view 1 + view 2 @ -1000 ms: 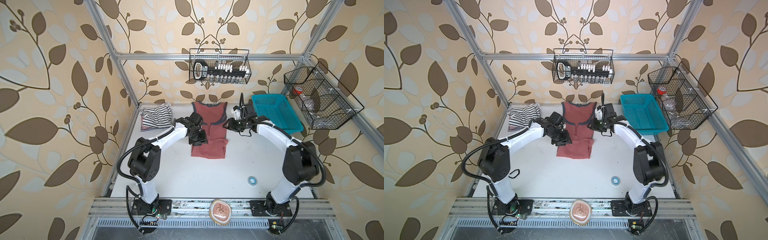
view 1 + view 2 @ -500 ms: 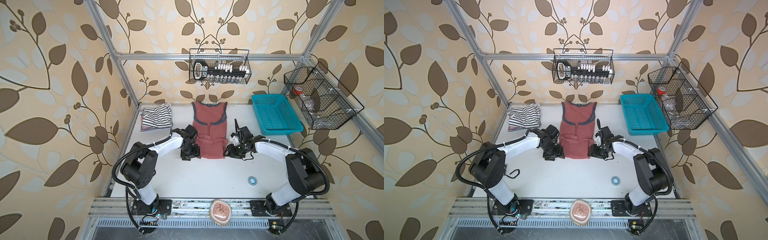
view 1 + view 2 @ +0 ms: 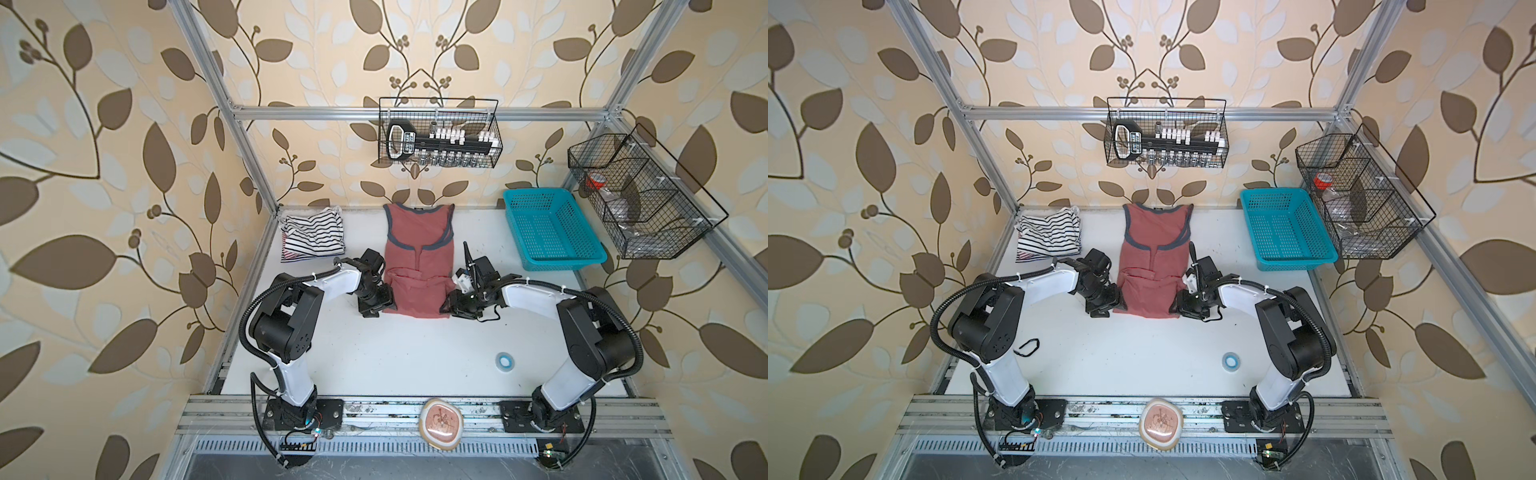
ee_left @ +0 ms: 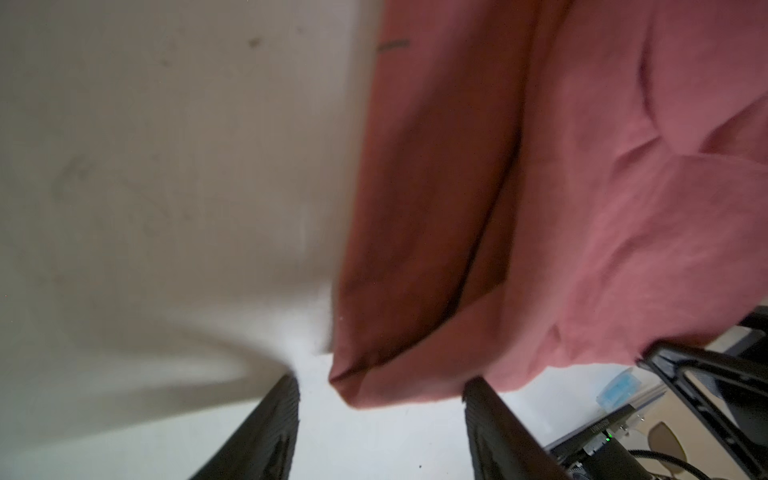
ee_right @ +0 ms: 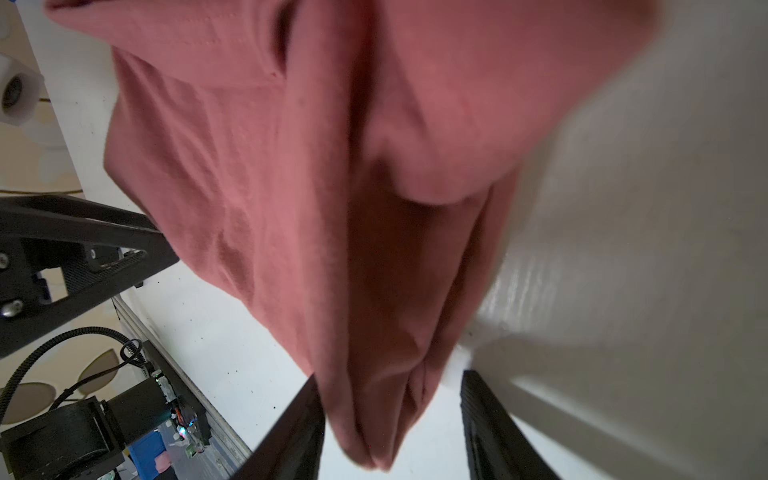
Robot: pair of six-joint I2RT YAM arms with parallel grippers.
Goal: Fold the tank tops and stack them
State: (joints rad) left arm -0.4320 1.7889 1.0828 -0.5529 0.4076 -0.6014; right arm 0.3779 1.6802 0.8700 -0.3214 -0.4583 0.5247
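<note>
Currently the dusty red tank top (image 3: 417, 257) is laid lengthwise on the counter (image 3: 415, 357), neckline at the far edge, folded end toward the near edge. Its two near corners are flanked by the left hand (image 3: 382, 306) and right hand (image 3: 449, 308), both parted, nothing pinched.

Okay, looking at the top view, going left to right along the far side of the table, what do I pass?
striped tank tops → dusty red tank top → teal basket → black wire basket

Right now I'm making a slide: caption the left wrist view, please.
Left gripper, jaws open, straddles a folded corner of the dusty red tank top on the white table.
</note>
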